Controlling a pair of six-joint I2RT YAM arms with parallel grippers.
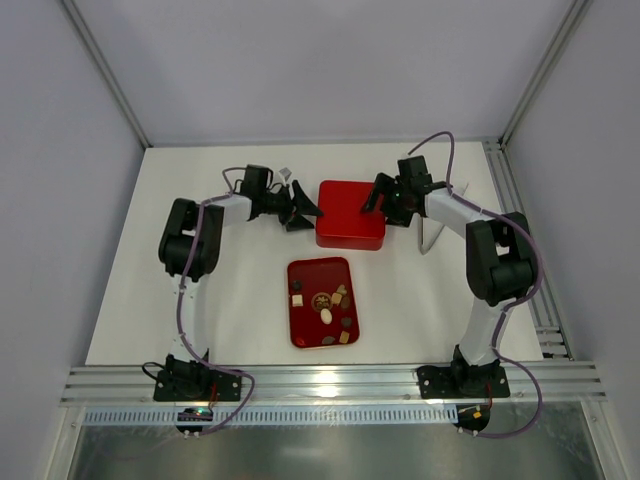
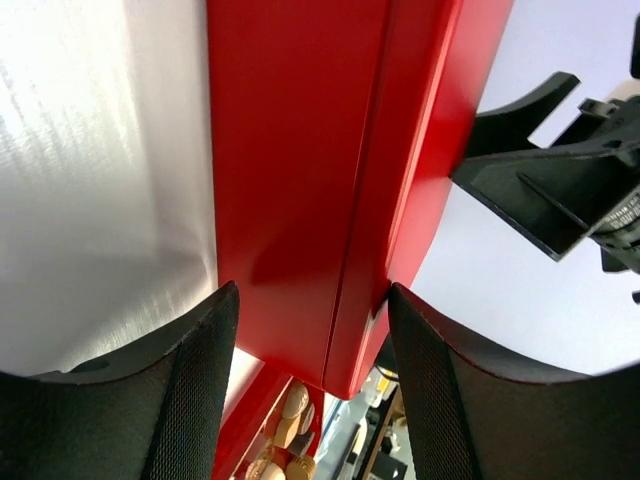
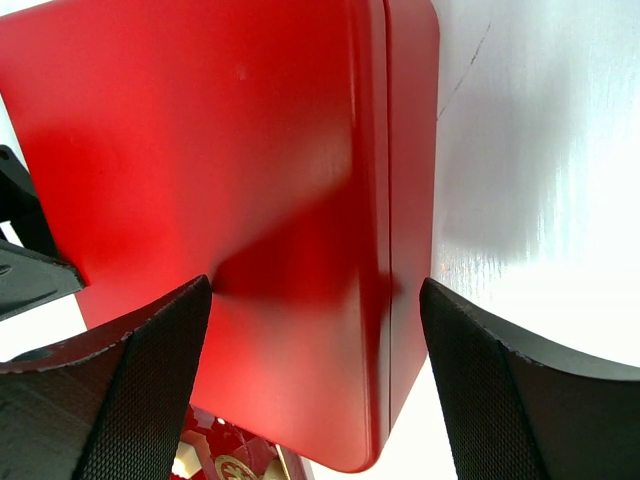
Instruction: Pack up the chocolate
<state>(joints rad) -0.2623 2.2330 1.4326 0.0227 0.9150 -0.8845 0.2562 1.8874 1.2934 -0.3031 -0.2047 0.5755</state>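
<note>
Room: a white-walled cell framed by aluminium posts, with a slotted rail along the near edge. Surface: a white counter [image 1: 130, 300], matt, faintly streaked under the wrist cameras.

Left arm: left gripper [image 1: 303, 214] reaches in from the left toward the red lid [image 1: 350, 213], which lies flat-side up at the far middle of the counter. Its fingers stand apart, one on each side of the lid's left edge; whether they touch it I cannot tell, and they hold nothing firmly that I can see.

Centre, nearer: an open red tray [image 1: 298, 335] holding the chocolates [image 1: 326, 315], assorted brown, cream and dark pieces, spread loosely inside it. Tray and lid lie apart, the lid just beyond the tray.

Right arm: right gripper [image 1: 377, 196] meets the lid's right edge from the other side, jaws likewise spread wide around it, with no sure grip shown.

Step in hand, as judged: both arms are placed on the lid. This fits either a lid about to be lifted over the tray to close the box, or one just set down there.

Handling: any lift would need both grippers closing evenly on the deep, smooth sides and keeping it level.
</note>
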